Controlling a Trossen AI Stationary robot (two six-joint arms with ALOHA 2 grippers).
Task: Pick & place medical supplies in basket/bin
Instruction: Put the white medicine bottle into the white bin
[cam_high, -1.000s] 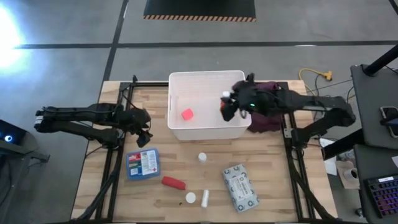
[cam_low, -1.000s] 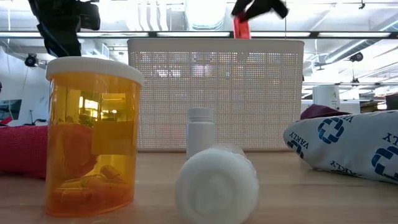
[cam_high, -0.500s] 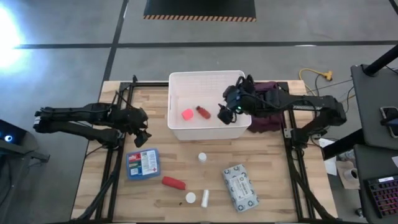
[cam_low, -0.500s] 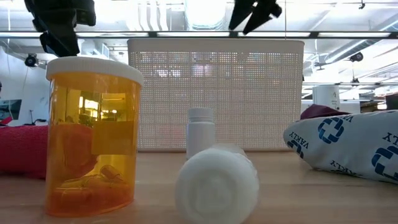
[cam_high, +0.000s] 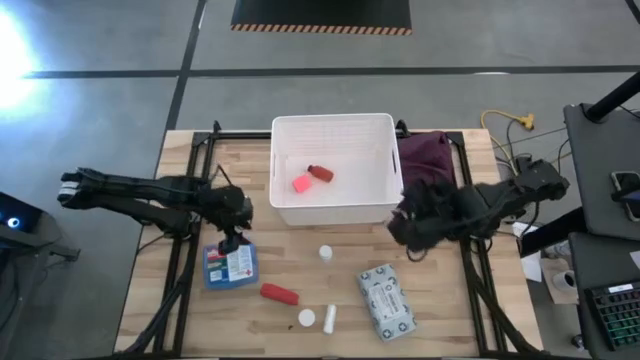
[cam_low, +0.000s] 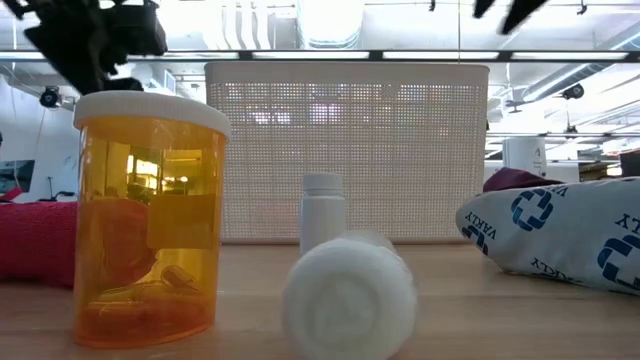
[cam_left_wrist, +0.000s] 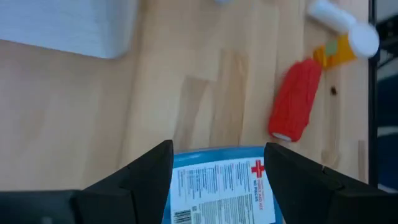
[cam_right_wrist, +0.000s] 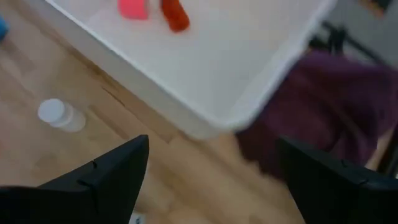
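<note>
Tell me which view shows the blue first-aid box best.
The high view: the whole blue box lies on the table, the left gripper over its far edge. The left wrist view shows only its label end between open fingers. The low and right wrist views miss it.

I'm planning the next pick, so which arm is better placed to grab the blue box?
Left. Its hand hangs open right over the blue box, fingers straddling its label. The right hand is open beside the basket, farther away.

The white tub (cam_high: 336, 128) held a pink piece (cam_high: 301, 183) and a red tube (cam_high: 320, 173) (lying apart); a blue box (cam_high: 229, 265) lay outside near its corner.
</note>
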